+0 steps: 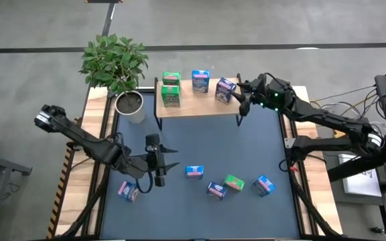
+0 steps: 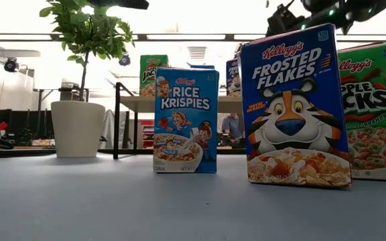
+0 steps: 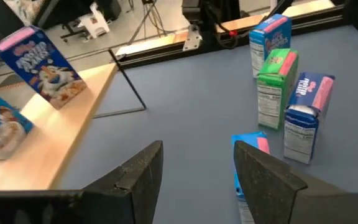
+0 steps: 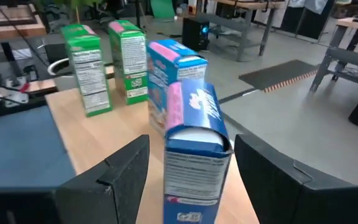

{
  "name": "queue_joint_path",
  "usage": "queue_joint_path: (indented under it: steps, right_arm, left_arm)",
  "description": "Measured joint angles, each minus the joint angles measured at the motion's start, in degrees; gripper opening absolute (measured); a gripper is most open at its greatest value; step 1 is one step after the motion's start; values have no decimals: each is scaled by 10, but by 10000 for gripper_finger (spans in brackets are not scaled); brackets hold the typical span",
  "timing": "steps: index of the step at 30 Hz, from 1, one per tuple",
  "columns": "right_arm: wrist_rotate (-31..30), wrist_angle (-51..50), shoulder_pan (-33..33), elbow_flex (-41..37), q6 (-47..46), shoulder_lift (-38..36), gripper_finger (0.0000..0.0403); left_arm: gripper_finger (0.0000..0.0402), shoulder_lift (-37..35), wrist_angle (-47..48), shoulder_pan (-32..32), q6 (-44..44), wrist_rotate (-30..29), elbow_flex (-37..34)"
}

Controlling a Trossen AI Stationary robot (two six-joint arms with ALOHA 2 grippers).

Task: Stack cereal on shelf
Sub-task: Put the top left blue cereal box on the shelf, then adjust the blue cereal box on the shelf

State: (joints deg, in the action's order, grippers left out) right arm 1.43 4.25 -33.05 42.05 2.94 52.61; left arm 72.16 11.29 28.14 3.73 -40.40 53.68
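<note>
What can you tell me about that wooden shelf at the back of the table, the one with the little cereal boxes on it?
The shelf is a low, light-wood board on thin black metal legs, standing at the far edge of the dark blue-grey tabletop, beside a potted plant. Four small cereal boxes stand upright on it: two green ones at its left end, a blue one in the middle and a blue-and-pink one toward the right. The right gripper sits at that last box, jaws open on either side of it.
</note>
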Motion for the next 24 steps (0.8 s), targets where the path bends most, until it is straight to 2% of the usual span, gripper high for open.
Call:
queue_joint_path:
  steps: [8,11,14,18,24]
  right_arm:
    - [-12,-27,82,13,6,-30,208]
    - [-68,-33,127,13,21,-12,208]
    - [-155,-48,164,12,45,21,208]
    - [-251,-48,184,12,63,75,208]
    - [-300,-43,184,18,78,143,208]
  left_arm:
    - [159,0,-58,0,-4,7,-49]
    - [151,0,-62,0,-7,6,-53]
    - [144,0,-64,-1,-7,6,-53]
    - [137,0,-64,-1,-7,6,-53]
    - [131,0,-63,-1,-7,6,-53]
